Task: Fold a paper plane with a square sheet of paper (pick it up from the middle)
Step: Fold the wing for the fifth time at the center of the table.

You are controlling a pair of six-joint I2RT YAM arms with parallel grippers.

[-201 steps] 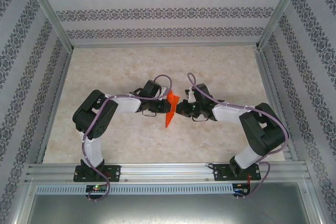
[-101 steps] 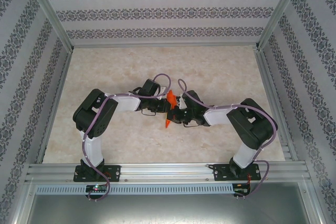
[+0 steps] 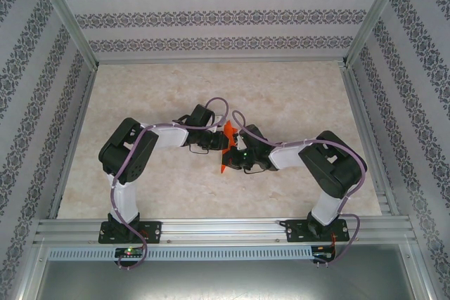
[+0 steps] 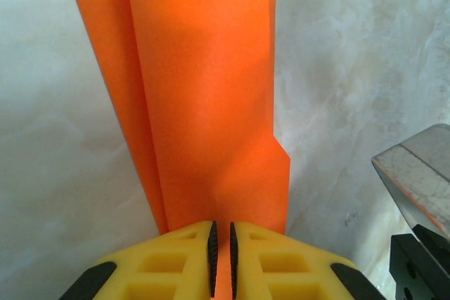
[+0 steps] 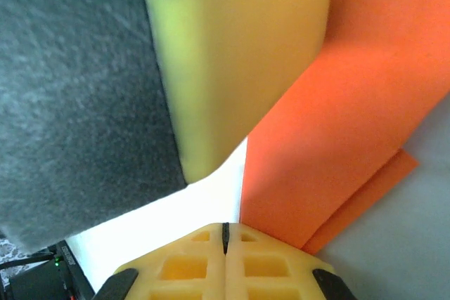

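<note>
- Your paper plane (image 3: 224, 147) (image 4: 204, 103) (image 5: 351, 124) is a slim strip of folded orange layers. It sits over the middle of the table (image 3: 295, 96), narrow tip toward the near edge.
- Your left gripper (image 3: 215, 143) (image 4: 221, 244) is at the plane's left side. Its jaws are nearly together, pinching the paper's edge, and orange shows in the slit between the yellow pads (image 4: 176, 251).
- Your right gripper (image 3: 236, 154) (image 5: 226, 233) is at the plane's right side, jaws pressed fully together. The paper meets one pad beside the seam; you cannot tell whether any is caught.
- In the right wrist view, a left finger (image 5: 232, 54) is just beside the plane.
</note>
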